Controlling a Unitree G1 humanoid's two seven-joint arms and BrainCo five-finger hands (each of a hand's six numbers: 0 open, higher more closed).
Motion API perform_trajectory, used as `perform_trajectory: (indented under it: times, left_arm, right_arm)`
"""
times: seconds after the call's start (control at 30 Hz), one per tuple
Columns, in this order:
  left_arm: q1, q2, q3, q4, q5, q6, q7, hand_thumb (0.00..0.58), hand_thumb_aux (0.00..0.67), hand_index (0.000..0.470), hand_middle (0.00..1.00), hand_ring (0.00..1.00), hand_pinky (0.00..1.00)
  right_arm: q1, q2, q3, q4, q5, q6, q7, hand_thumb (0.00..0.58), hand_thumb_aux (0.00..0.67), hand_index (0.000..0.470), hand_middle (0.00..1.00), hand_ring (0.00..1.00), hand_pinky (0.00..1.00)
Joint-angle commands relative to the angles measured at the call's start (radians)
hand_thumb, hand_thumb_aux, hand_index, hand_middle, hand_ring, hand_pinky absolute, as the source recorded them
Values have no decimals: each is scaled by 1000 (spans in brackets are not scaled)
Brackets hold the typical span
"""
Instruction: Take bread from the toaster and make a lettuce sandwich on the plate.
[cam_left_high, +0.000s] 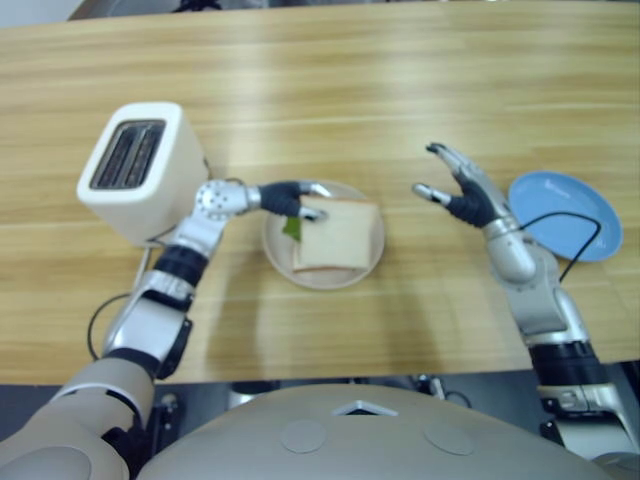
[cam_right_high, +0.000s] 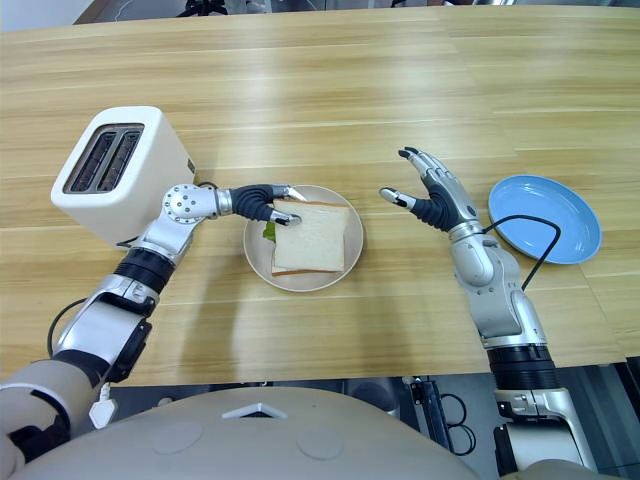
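Note:
A white toaster (cam_right_high: 112, 170) stands at the left with its two slots showing dark. On the beige plate (cam_right_high: 302, 277) in the middle lies a slice of bread (cam_right_high: 315, 240) with another held above it, with green lettuce (cam_right_high: 269, 231) peeking out at the left edge. My left hand (cam_right_high: 268, 203) is at the sandwich's upper left corner, fingers curled and holding the top slice. My right hand (cam_right_high: 430, 192) hovers open to the right of the plate, fingers spread, holding nothing.
A blue plate (cam_right_high: 545, 217) sits at the right, with a black cable (cam_right_high: 540, 250) crossing its near edge. The wooden table (cam_right_high: 330, 90) stretches wide behind the plates.

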Motion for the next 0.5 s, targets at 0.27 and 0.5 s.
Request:
perform_trajectory:
  times: [0.27,0.5]
  left_arm:
    - [-29,11,31,26,17,-5,14,580,670,460,1000,1000,1000]
    - [-71,-14,6,175,76,-46,55,580,670,460,1000,1000,1000]
  right_arm:
    - [4,-9,2,16,-10,6,12,152,95,65,0,0,0]
    - [11,-14,3,1,-13,7,20,164,102,70,0,0,0]
